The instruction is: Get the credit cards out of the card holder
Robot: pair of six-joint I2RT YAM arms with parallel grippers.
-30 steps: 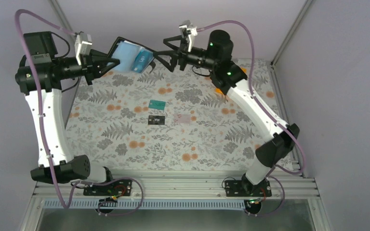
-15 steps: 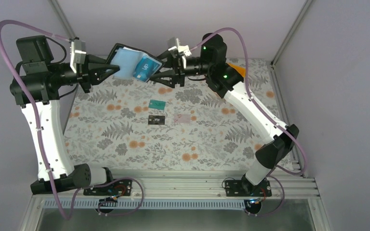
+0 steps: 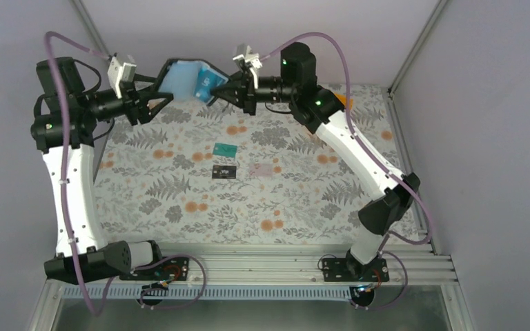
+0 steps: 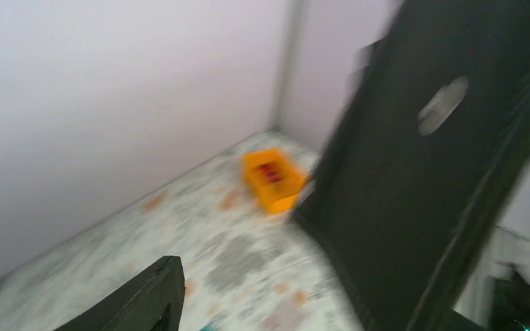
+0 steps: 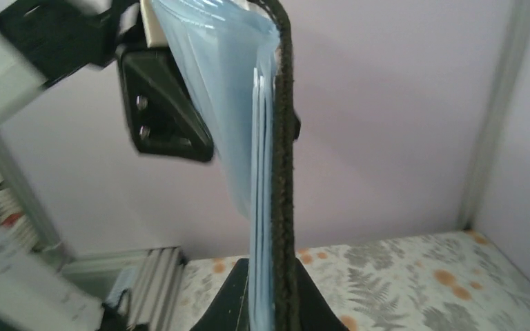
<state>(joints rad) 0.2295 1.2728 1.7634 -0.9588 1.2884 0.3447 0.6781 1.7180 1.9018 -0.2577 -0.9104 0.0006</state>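
card holder (image 4: 414, 179) blurred, cropped, orange bin (image 4: 273, 181) blurred

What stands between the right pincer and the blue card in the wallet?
Nothing visible. The right pincer is at the blue card, its fingers straddling the edge of the wallet, which the left pincer is letting go of.

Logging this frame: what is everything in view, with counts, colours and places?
card holder: one, black, bluish sleeves, held in the air above the table's far side
blue card: one, blue, sticking out of the holder
teal card: one, teal-green, flat mid-table
black card: one, black, white marks, just nearer than the teal
pink card: one, pale pink, right of the black
bin: one, orange, far right of table
red item: one, red, inside bin
left gripper: one, black, letting go of the holder
right gripper: one, black, at the holder's card edge
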